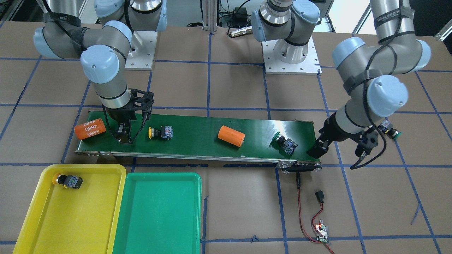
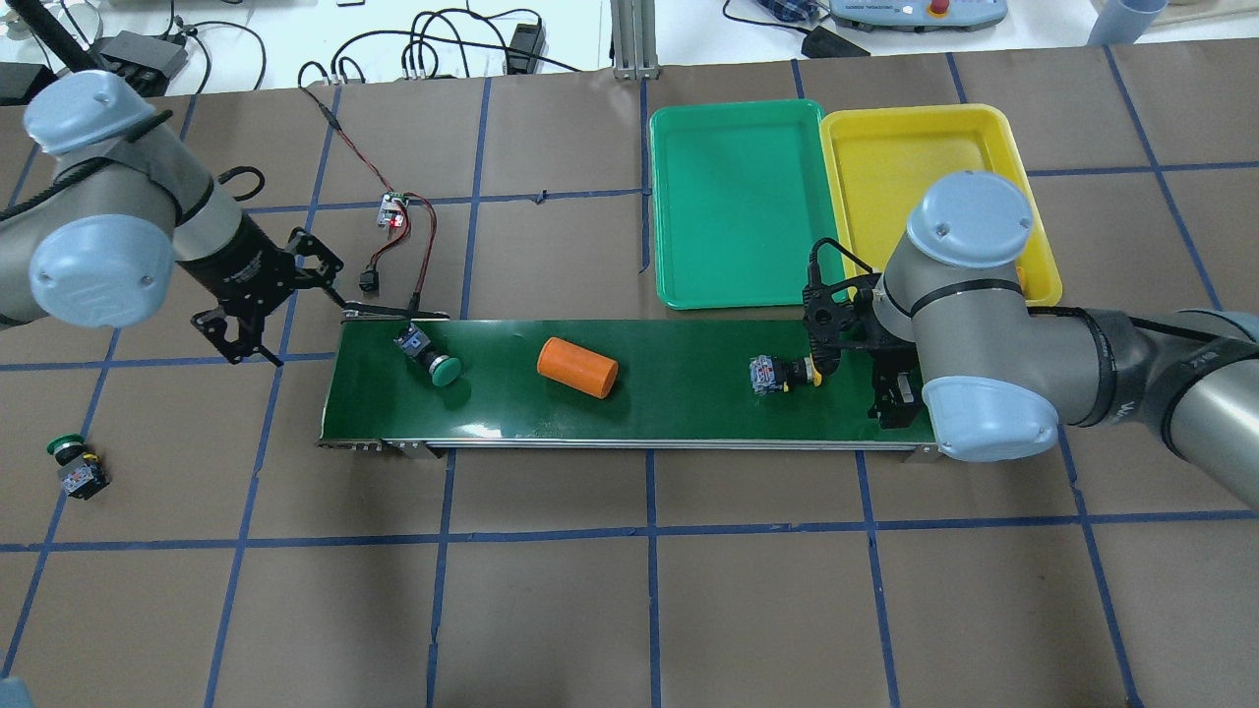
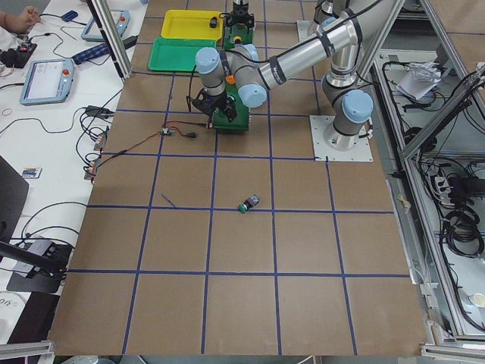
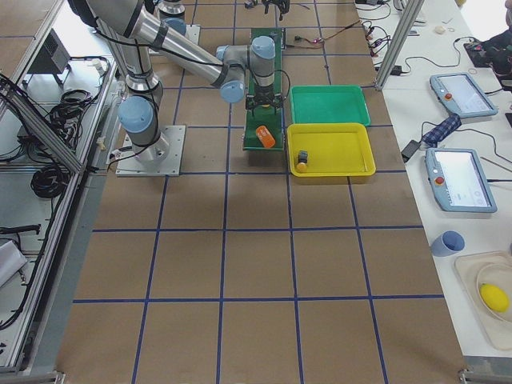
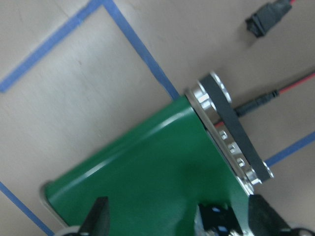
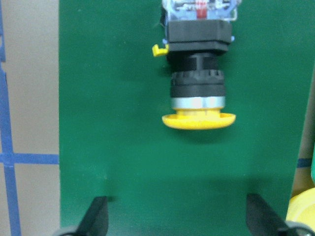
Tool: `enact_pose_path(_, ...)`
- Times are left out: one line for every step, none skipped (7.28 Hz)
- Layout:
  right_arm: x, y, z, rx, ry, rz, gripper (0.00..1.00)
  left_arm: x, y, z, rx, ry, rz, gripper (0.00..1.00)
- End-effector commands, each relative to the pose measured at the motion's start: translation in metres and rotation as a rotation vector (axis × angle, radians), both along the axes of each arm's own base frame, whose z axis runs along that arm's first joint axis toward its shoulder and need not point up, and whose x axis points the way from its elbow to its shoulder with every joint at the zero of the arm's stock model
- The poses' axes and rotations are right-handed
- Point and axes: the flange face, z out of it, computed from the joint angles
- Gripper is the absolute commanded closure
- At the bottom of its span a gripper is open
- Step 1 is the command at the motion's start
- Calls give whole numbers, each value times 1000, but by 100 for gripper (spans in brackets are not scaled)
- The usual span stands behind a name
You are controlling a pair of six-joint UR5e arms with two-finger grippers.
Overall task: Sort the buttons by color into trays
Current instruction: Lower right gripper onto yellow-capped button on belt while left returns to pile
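Lying on its side just ahead of the right gripper (image 6: 181, 219), the yellow button (image 6: 197, 83) points its cap back toward the fingertips and sits roughly on the line between them, though not yet inside their span. That gripper is spread wide and holds nothing. The likeliest slip, as I judge it, is closing on the round cap or the ribbed neck: either could roll or twist out, and the blocky body further ahead looks like the surer hold. An orange cylinder (image 1: 90, 128) lies close on the gripper's far side from the button, so backing away or swinging could knock it. The conveyor belt (image 1: 197, 137) is narrow, with both long edges close beside the fingers, and a nudged button could go over onto the table (image 1: 247, 197). Past the belt's edge on the gripper's outer side lie the yellow tray (image 1: 70, 218), which already holds a second yellow button (image 1: 69, 180), and the green tray (image 1: 159, 218), touching it. Their raised rims call for a lift, and letting go early would drop the button in the wrong colour. The room above both trays is open. At the belt's other end the left gripper (image 5: 179, 223) also hangs unclenched and empty, with a green button (image 2: 433, 359) just before its fingers and a second green button (image 2: 74, 462) well apart on the table.
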Motion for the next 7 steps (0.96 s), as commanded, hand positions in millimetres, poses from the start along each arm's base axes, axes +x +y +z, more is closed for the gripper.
enact_pose_path(0, 0, 0, -1, 0, 0, 0, 123, 28, -3, -1, -9, -182, 0)
enact_pose_path(0, 0, 0, 1, 0, 0, 0, 177, 41, -22, -8, 20, -203, 0)
enact_pose_path(0, 0, 0, 1, 0, 0, 0, 207, 46, -38, -41, -2, -230, 0)
enact_pose_path(0, 0, 0, 1, 0, 0, 0, 219, 50, -58, -60, -25, -252, 0)
enact_pose_path(0, 0, 0, 1, -1, 2, 0, 241, 69, -85, -61, -17, -292, 0)
enact_pose_path(0, 0, 0, 1, -1, 0, 0, 257, 78, -90, -59, -17, -306, 0)
enact_pose_path(0, 0, 0, 1, -1, 0, 0, 267, 85, -87, -30, -43, -303, 0)
